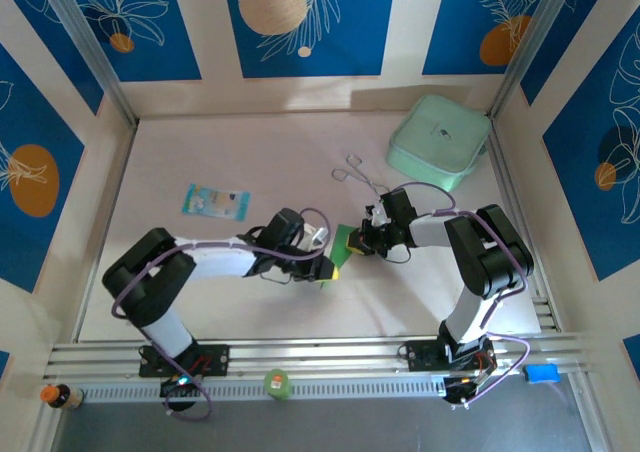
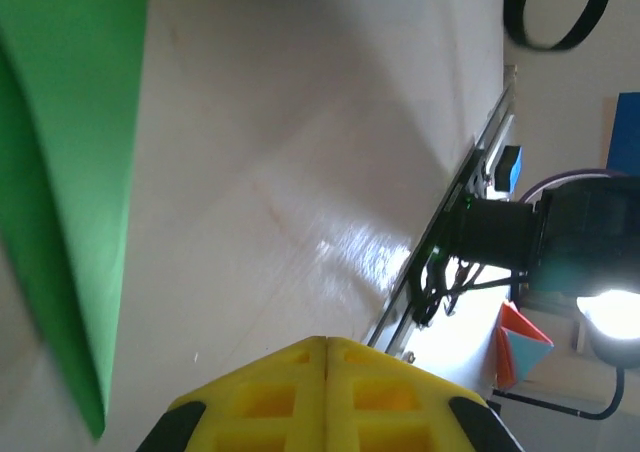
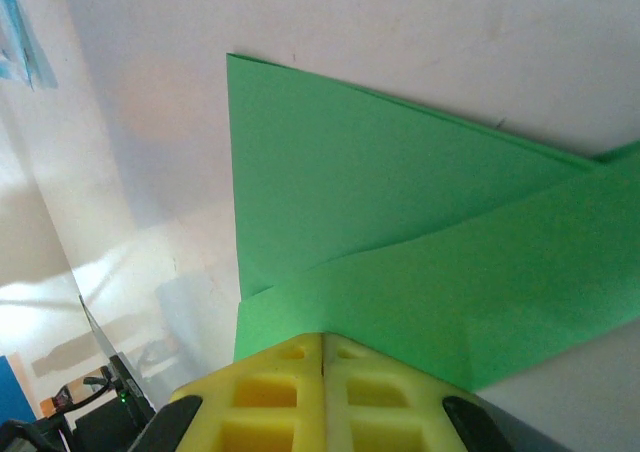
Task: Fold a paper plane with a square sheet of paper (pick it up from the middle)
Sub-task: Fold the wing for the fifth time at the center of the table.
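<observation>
The paper (image 1: pixel 344 239) is seen lying on the desk (image 1: pixel 250 152) just off its centre, toward 4 o'clock, between the two arm tips. In the right wrist view the paper (image 3: pixel 400 222) is shown folded, one layer lapping over another along a slanted edge, with a sharp corner toward 11 o'clock.

The left arm (image 1: pixel 215 255) is stretched in from 8 o'clock, and its jaws are met at the paper's 7 o'clock end. In the left wrist view the yellow pads (image 2: pixel 270 402) are pressed together with no gap, clenched on nothing, and the paper (image 2: pixel 60 172) is seen apart from them at 9 o'clock.

The right arm (image 1: pixel 480 252) is bent in from 4 o'clock, and its jaws are set at the paper's 3 o'clock edge. Its yellow pads (image 3: pixel 270 392) are likewise closed against each other, their tips overlapping the paper's near edge; whether a layer is pinched between them cannot be told.

A mint box (image 1: pixel 440 142) is placed in the desk's 1 o'clock corner. A thin metal tool (image 1: pixel 356 172) lies at 12 o'clock of the paper, near it. A light-blue packet (image 1: pixel 215 202) is found well apart at 9 o'clock
</observation>
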